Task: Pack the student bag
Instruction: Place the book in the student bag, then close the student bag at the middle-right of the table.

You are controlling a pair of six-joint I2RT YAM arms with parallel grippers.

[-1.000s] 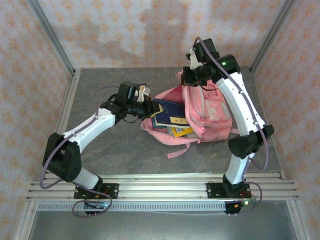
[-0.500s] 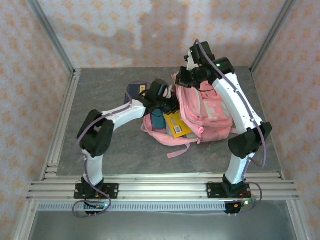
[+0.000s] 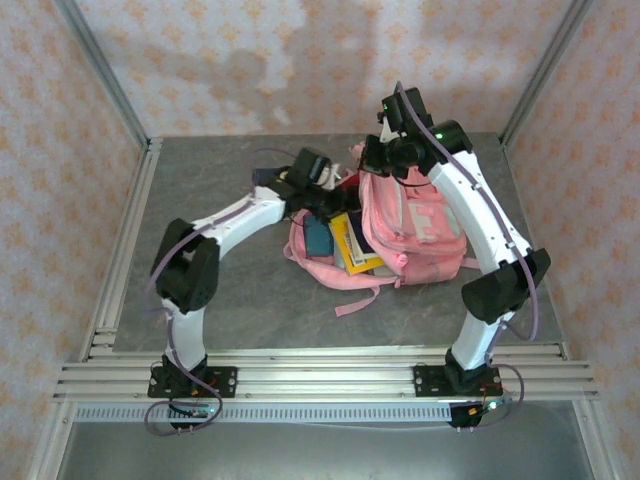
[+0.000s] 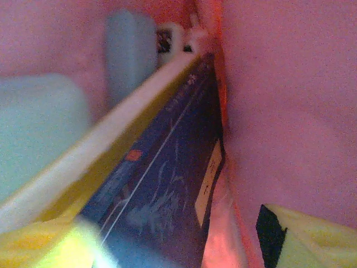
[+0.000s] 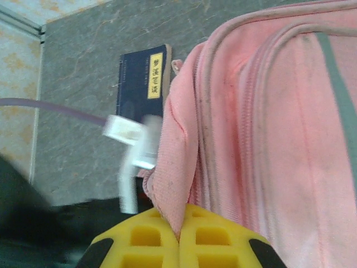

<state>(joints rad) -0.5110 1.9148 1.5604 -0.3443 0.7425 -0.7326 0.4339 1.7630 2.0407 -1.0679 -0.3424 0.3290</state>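
Drawing the left gripper point(image 4: 175, 223) straight back along the dark blue book point(image 4: 167, 184) seems best — its fingers point(image 4: 312, 245) stand spread, either side of the cover, deep inside the student bag point(image 3: 415, 225) between the arms. The right gripper point(image 5: 179, 234), pinching the bag's upper rim, should hold that fabric up — pink walls close round the left one.

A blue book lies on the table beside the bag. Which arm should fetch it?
Left, probably. The right gripper is shut on the student bag at its rim, holding it open. The left gripper is open inside the bag, gripping nothing, and the blue book lies nearer that arm.
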